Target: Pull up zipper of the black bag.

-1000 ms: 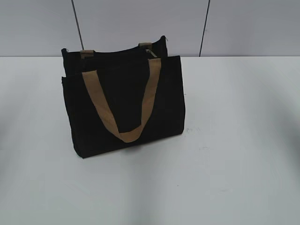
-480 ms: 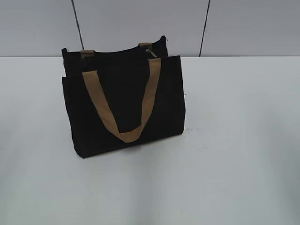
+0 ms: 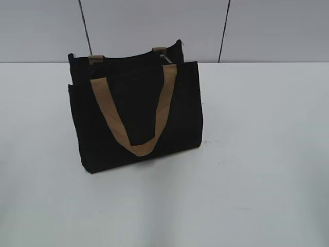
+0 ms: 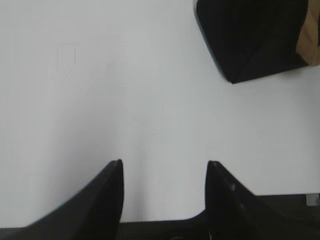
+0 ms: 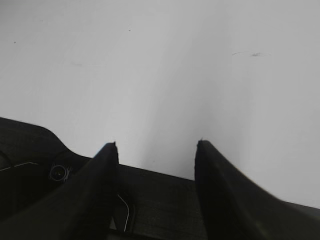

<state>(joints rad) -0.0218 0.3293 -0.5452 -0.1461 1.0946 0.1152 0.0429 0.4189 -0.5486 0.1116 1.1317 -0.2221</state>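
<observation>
The black bag [image 3: 136, 116] stands upright on the white table, left of centre in the exterior view, with a tan strap [image 3: 133, 116] hanging down its front. A small silver zipper pull [image 3: 165, 58] shows at the top edge near the right end. A bottom corner of the bag [image 4: 250, 40] shows at the upper right of the left wrist view. My left gripper [image 4: 165, 162] is open and empty above bare table, apart from the bag. My right gripper [image 5: 157, 145] is open and empty over bare table. Neither gripper shows in the exterior view.
The white table [image 3: 257, 154] runs wide to the right and in front of the bag. A grey panelled wall [image 3: 154, 25] stands behind the table's far edge. A dark robot base part [image 5: 30, 145] lies at the lower left of the right wrist view.
</observation>
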